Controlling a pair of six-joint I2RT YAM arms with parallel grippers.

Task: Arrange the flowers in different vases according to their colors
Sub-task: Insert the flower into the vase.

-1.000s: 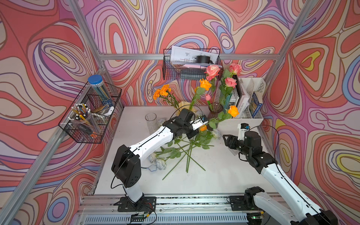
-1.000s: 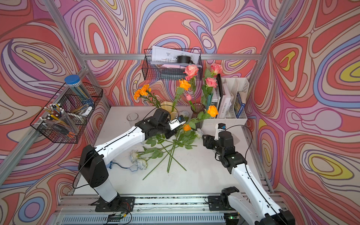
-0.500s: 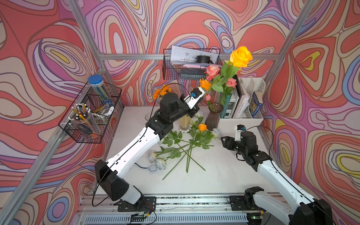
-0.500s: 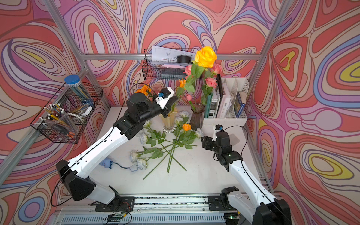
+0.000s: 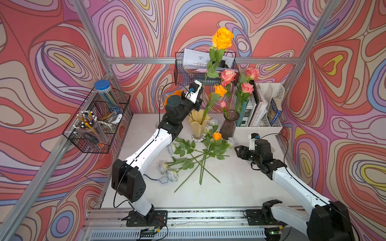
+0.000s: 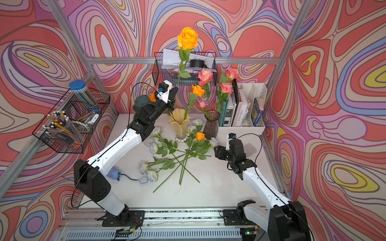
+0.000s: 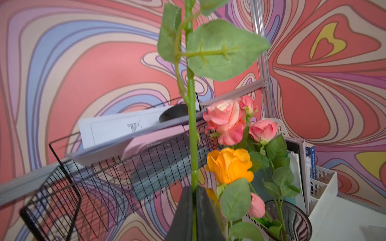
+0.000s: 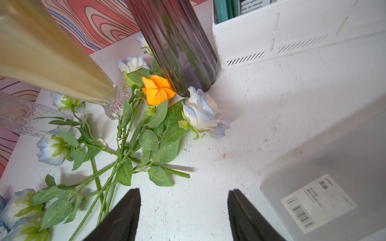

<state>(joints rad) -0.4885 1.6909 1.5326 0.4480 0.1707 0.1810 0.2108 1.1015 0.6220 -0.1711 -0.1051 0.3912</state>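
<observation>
While the left gripper (image 7: 193,191) pinches an orange rose (image 5: 222,38) by its stem, upright over the yellow vase (image 5: 198,125) holding orange blooms (image 5: 219,90), the right gripper (image 8: 184,190) hovers open near the loose flowers (image 5: 200,152).

Held rose (image 7: 192,135): bloom outside wrist view

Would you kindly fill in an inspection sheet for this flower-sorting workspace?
Surface: white tabletop, scuffed and speckled.
Job's things: long-stemmed orange rose held upright near yellow ruffled vase, which holds a second orange rose; pink roses in dark purple ribbed vase; white roses and one orange bloom lying loose; clear glass vase near the yellow one.
Clutter: white file organiser; wire basket of pens; wire basket of papers.
Grippers: left gripper shut on the upright rose's stem; right gripper open, empty.
Cables: black loops at both wrists; blue item's cord on table.
Surroundings: swirl-patterned walls, aluminium frame.
</observation>
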